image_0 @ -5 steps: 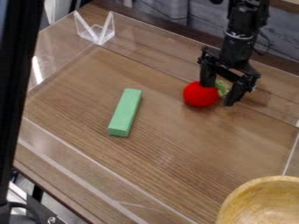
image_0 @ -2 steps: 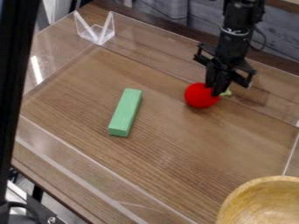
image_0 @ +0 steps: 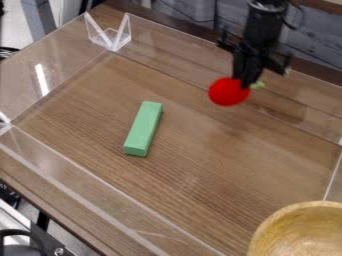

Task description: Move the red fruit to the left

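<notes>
The red fruit (image_0: 229,93) is a small round bright red toy, hanging just above the wooden table near the back right. My gripper (image_0: 245,80) points straight down and is shut on the fruit's upper right side, where a bit of its pale green top shows. The black arm rises from it to the top edge of the picture.
A long green block (image_0: 143,128) lies on the wooden table (image_0: 201,180) left of centre. Clear plastic walls (image_0: 54,60) ring the work area. A clear folded stand (image_0: 110,34) sits at the back left. A wooden bowl's rim (image_0: 305,232) shows at the bottom right.
The gripper closed on the red fruit, then rose with it off the table and shifted slightly left. The green block stayed put.
</notes>
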Tool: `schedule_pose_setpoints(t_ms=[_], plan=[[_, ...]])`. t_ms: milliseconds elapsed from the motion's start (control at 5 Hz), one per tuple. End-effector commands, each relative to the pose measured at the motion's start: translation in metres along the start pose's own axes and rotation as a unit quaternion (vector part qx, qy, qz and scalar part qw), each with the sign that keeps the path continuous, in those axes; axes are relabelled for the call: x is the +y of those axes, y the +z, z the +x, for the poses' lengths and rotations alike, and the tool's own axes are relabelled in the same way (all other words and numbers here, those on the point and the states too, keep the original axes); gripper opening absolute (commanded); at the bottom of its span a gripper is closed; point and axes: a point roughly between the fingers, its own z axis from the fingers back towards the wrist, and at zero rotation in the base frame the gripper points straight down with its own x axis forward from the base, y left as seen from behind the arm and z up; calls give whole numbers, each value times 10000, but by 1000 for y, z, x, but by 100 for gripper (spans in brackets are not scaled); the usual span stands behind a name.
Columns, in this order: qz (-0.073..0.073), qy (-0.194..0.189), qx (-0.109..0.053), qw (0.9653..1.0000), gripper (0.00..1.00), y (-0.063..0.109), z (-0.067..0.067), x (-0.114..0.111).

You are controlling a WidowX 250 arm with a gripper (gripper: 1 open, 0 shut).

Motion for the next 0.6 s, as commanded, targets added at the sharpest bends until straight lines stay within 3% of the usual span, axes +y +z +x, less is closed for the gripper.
schedule_pose_setpoints(t_ms=[0,400], plan=[[71,-22,-503,9987,0,39,1,31],[135,262,-426,9987,0,53,-26,102]])
